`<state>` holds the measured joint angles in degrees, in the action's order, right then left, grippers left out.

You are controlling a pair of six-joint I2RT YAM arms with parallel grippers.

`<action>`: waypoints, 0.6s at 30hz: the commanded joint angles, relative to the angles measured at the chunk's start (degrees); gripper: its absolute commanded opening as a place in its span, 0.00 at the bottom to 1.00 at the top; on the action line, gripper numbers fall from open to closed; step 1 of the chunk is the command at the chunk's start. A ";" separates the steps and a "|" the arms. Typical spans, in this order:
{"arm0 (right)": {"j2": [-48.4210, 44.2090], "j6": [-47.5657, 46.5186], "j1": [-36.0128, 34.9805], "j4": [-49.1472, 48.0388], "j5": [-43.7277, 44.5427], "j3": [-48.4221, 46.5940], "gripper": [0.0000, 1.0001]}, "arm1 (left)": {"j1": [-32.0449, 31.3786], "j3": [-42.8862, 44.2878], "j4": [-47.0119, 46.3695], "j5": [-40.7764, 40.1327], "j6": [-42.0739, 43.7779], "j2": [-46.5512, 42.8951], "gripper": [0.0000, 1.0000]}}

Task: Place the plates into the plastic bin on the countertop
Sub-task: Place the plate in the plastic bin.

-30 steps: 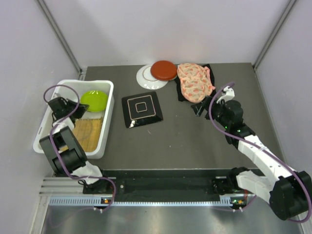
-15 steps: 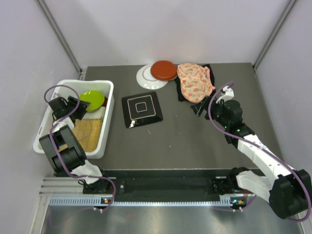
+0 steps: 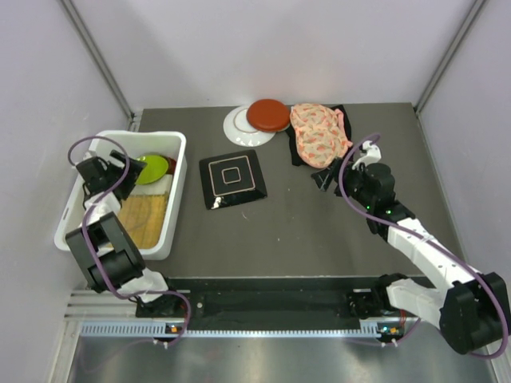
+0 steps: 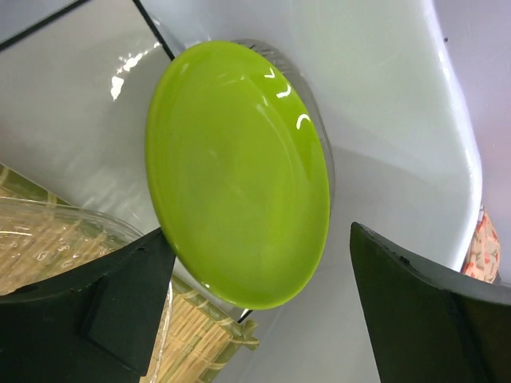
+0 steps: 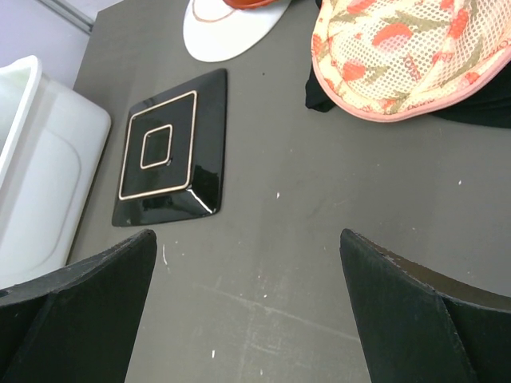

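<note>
The lime plate [image 3: 152, 169] [image 4: 239, 175] lies tilted in the far part of the white plastic bin [image 3: 179, 179] [image 4: 391, 120], beside a yellow woven plate [image 3: 144, 219] [image 4: 200, 335]. My left gripper [image 3: 120, 167] [image 4: 257, 239] hangs open over the bin. The lime plate's lower edge sits between the fingers with a gap on the right only. A black square plate [image 3: 232, 178] [image 5: 164, 155] lies mid-countertop. A red plate [image 3: 267, 115] rests on a white plate [image 3: 236, 128] [image 5: 227, 28] at the back. My right gripper [image 3: 323, 177] [image 5: 246, 235] is open above bare countertop [image 3: 303, 231], right of the black plate.
A pink floral fabric piece [image 3: 319, 132] [image 5: 407, 56] lies on a black cloth [image 3: 340, 113] [image 5: 479, 108] at the back right. A clear glass edge [image 4: 72, 219] overlaps the woven plate. Pale walls close in the left, right and back.
The left gripper has opened and let go of the lime plate, which dropped lower into the bin. The gripper drew back slightly to the left. The right arm has hardly moved.
</note>
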<state>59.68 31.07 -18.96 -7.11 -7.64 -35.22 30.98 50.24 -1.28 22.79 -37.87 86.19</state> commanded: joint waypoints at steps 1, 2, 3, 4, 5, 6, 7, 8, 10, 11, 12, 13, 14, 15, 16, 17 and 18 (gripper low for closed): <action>0.09 -0.13 0.15 -1.41 -0.62 -0.81 0.97 | -0.04 2.41 0.75 -2.39 2.36 -3.75 0.95; 0.17 -0.05 0.15 -1.24 -0.62 -0.90 0.97 | 0.04 2.41 0.84 -2.40 2.45 -3.75 0.96; 0.09 -0.13 0.15 -0.97 -0.71 -0.99 0.97 | 0.04 2.50 1.01 -2.40 2.53 -3.93 0.96; 0.09 -0.13 0.24 -0.97 -0.71 -0.99 0.97 | -0.04 2.50 1.01 -2.40 2.45 -3.93 0.98; 0.17 -0.13 0.15 -0.88 -0.71 -1.08 0.97 | -0.04 2.50 1.01 -2.31 2.45 -3.93 0.98; 0.09 -0.13 0.24 -0.88 -0.71 -1.08 0.97 | -0.04 2.41 1.01 -2.57 2.45 -4.28 0.99; 0.17 -0.22 0.15 -0.71 -0.71 -1.16 0.97 | -0.04 2.41 1.01 -2.66 2.45 -4.45 0.99; 0.26 -0.31 0.15 -0.62 -0.71 -1.25 0.97 | -0.13 2.41 1.01 -2.75 2.53 -4.72 0.99; 0.61 -0.31 0.15 -0.45 -0.97 -1.60 0.97 | -0.22 2.32 2.77 -3.18 2.71 -5.68 0.99; 0.79 -0.31 0.15 -0.27 -1.24 -1.78 0.97 | -0.39 2.32 2.95 -3.36 2.97 -6.12 0.99; 1.05 -0.31 0.24 -0.09 -1.85 -2.04 0.97 | -0.57 2.32 3.04 -3.54 3.15 -7.17 0.99; 1.75 -0.31 0.24 0.60 -2.38 -2.74 0.96 | -1.01 2.41 3.30 -4.49 3.41 -7.96 0.99; 2.02 -0.22 0.24 0.78 -2.90 -3.18 0.96 | -3.01 2.50 4.00 -5.90 4.98 -8.84 0.99; 2.63 -0.13 0.15 0.96 -4.13 -3.53 0.96 | -4.42 3.11 4.70 -7.39 6.04 -11.02 0.99; 3.50 0.56 0.24 0.96 -4.66 -4.32 0.96 | -6.18 3.46 5.32 -8.80 7.18 -12.00 0.99; 4.03 1.09 0.24 0.27 -5.45 -4.59 0.96 | -9.85 4.07 6.80 -11.68 9.28 -13.06 0.99; 4.48 1.71 0.15 -0.44 -7.20 -4.68 0.95 | -11.72 4.34 7.16 -12.76 10.26 -14.98 0.99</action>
<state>62.41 31.24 -18.96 -5.74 -10.13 -36.07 27.09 50.92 4.08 16.40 -33.82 78.30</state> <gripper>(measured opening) 0.962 0.987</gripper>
